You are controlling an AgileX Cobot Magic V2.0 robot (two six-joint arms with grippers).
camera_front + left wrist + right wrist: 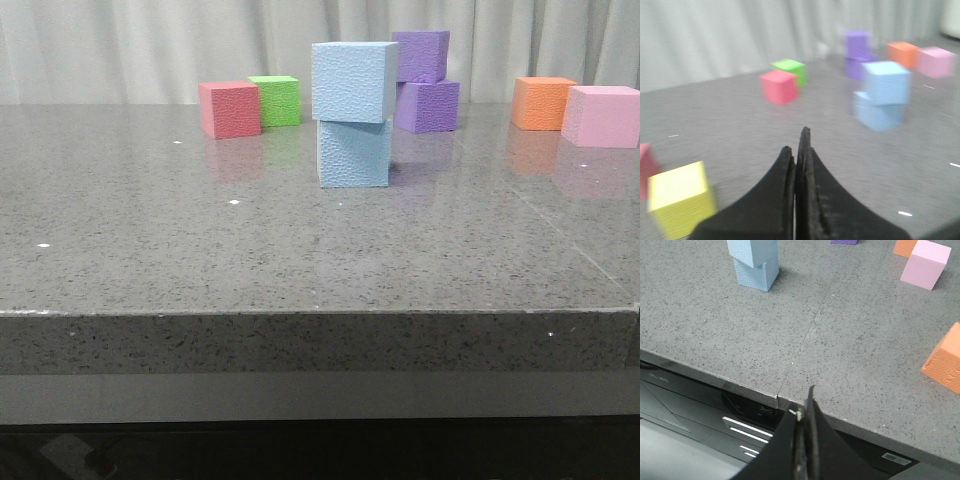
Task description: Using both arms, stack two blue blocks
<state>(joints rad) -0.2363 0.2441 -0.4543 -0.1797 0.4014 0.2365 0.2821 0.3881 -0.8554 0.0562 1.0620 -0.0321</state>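
Observation:
Two sky-blue blocks stand stacked mid-table. The upper blue block [352, 81] sits on the lower blue block [354, 153], turned a little. They also show in the left wrist view, upper [886, 82] on lower [879, 113], and in the right wrist view, upper [752, 250] on lower [756, 272]. Neither arm shows in the front view. My left gripper [799, 142] is shut and empty, well back from the stack. My right gripper [804, 402] is shut and empty, over the table's front edge.
A red cube [229, 109] and green cube [275, 100] stand back left. Two stacked purple cubes [424, 82] stand behind the stack. An orange cube [541, 102] and pink cube [601, 116] stand back right. A yellow cube [680, 198] and another orange cube [946, 360] lie near the grippers.

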